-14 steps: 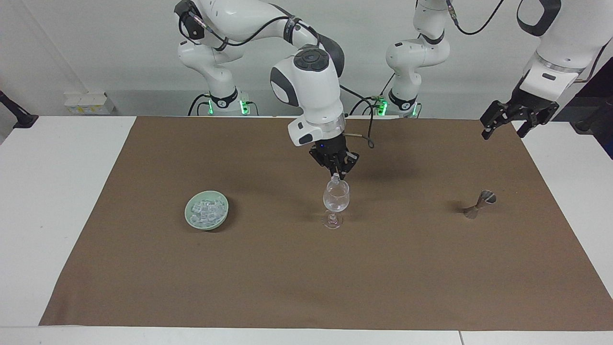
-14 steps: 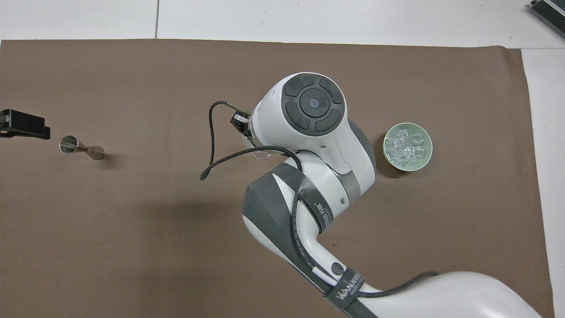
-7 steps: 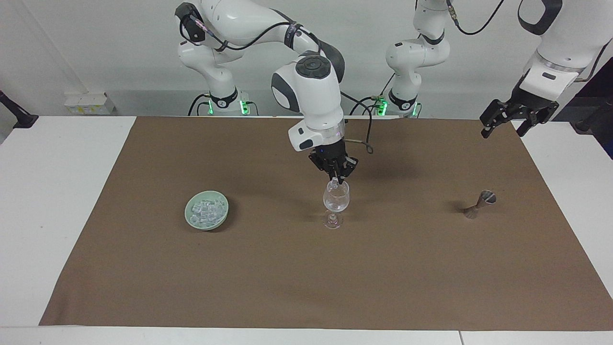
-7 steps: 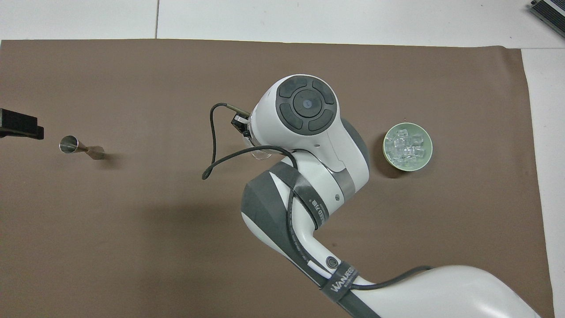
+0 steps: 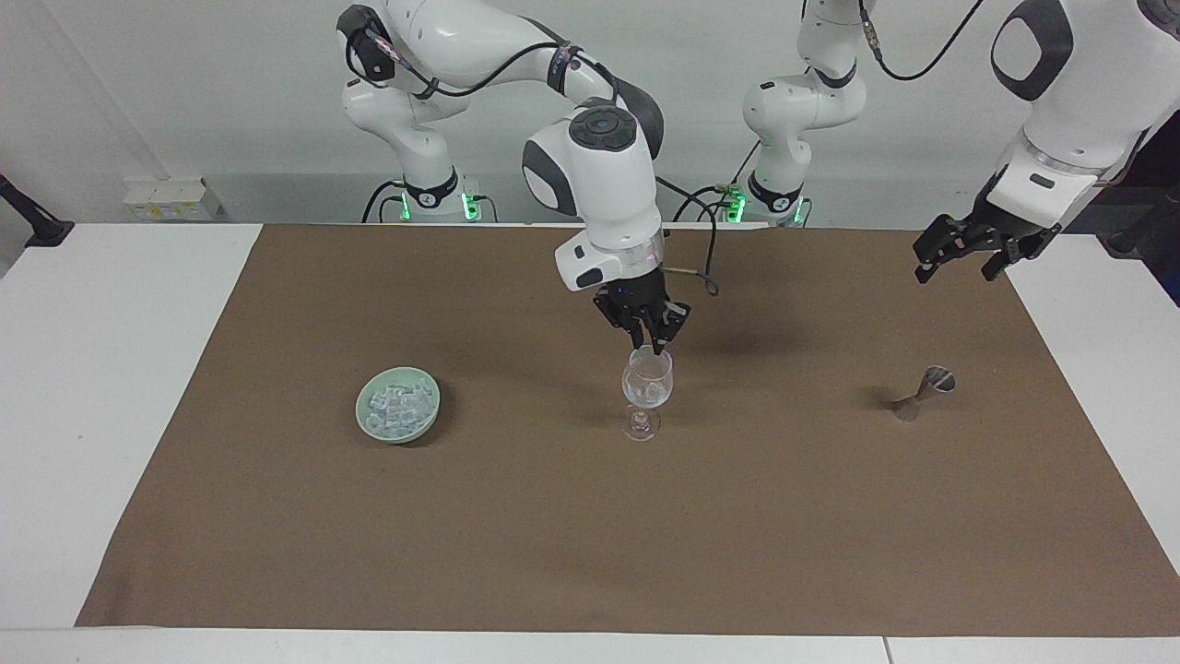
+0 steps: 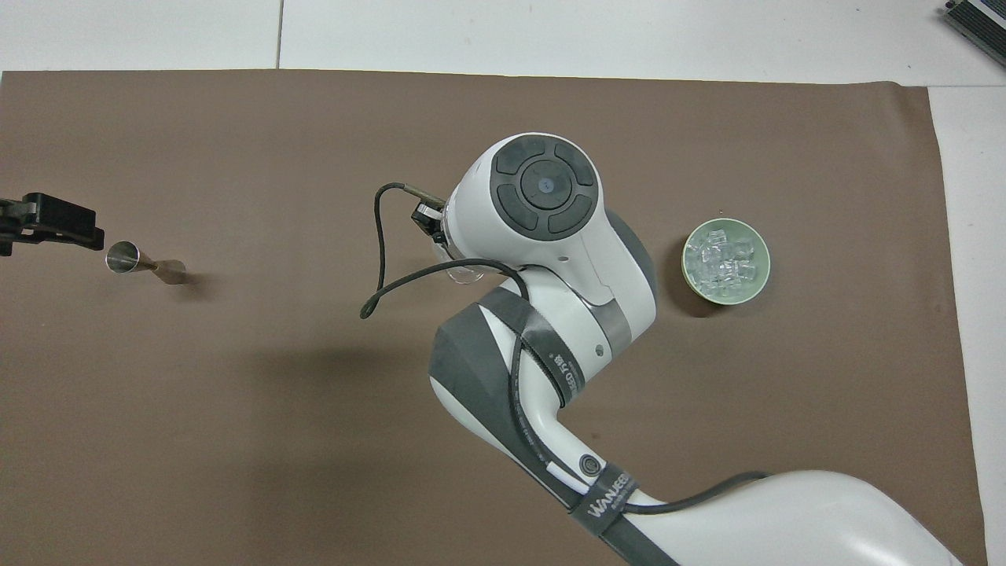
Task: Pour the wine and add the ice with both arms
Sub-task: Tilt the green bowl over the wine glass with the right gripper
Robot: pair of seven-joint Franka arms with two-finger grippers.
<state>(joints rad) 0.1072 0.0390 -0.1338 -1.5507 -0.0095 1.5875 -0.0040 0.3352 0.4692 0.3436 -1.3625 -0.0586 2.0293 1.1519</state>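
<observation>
A clear wine glass [image 5: 647, 387] stands upright on the brown mat [image 5: 590, 516], with a whitish ice cube [image 5: 653, 394] in its bowl. My right gripper [image 5: 654, 345] hangs just above the rim, open and empty. In the overhead view my right arm covers the glass except a bit of rim [image 6: 465, 274]. A pale green bowl [image 5: 367, 417] full of ice cubes [image 5: 398, 402] sits toward the right arm's end; it also shows in the overhead view [image 6: 695, 286]. My left gripper [image 5: 956, 267] is open in the air over the mat's edge.
A small metal jigger [image 5: 925, 391] stands on the mat toward the left arm's end, also in the overhead view [image 6: 141, 262], with my left gripper [image 6: 49, 226] showing beside it there. White table [image 5: 111, 387] borders the mat.
The ice cube held at my right gripper's tips has dropped into the glass. My left gripper has moved down and a little toward the jigger.
</observation>
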